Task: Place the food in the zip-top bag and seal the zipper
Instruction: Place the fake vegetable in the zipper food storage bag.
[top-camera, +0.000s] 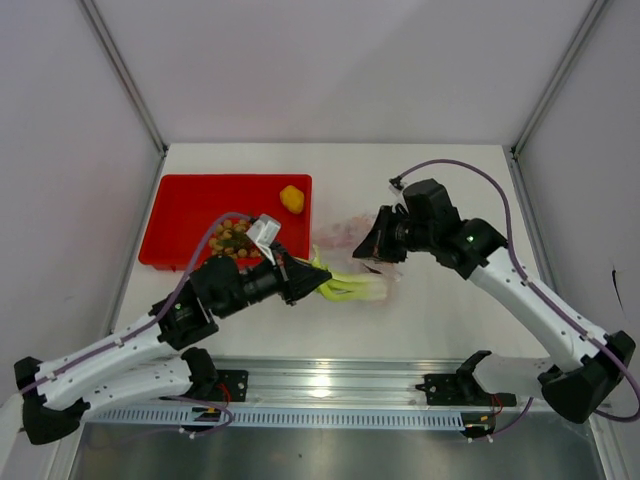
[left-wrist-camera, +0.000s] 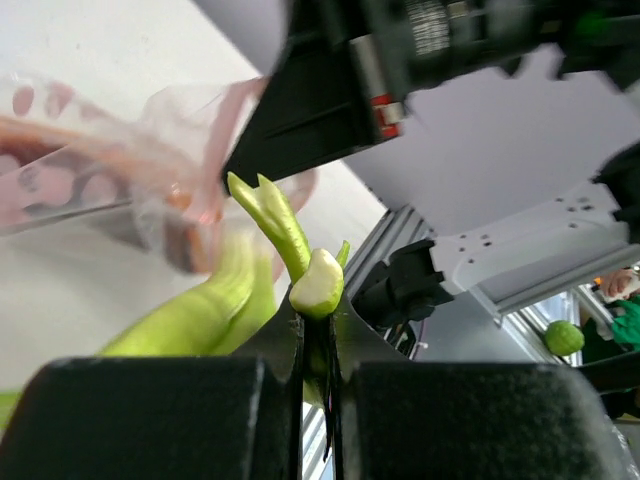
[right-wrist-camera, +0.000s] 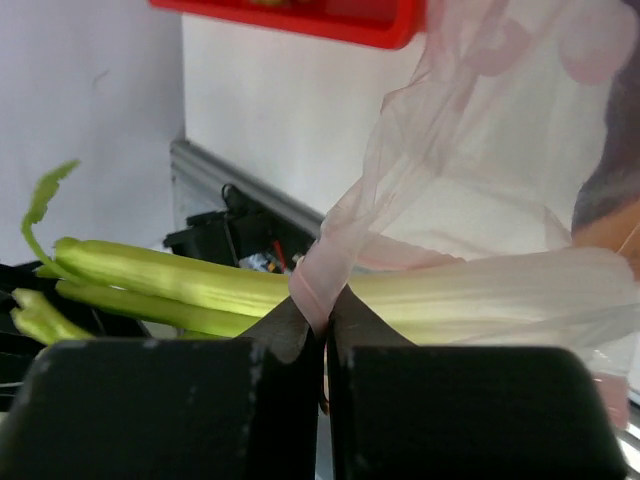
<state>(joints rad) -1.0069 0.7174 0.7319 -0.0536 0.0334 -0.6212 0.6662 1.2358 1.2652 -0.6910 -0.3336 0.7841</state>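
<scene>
My left gripper is shut on the green end of the long green-white stalks; its wrist view shows a stalk tip pinched between the jaws. The stalks' white ends lie inside the mouth of the clear zip-top bag, seen through the plastic in the right wrist view. My right gripper is shut on the bag's pink zipper strip, its jaws holding the mouth up. An orange piece shows inside the bag. The tan berries and the yellow fruit lie in the tray.
The red tray stands at the back left, and its edge shows in the right wrist view. A metal rail runs along the near table edge. Grey walls close in left, right and back.
</scene>
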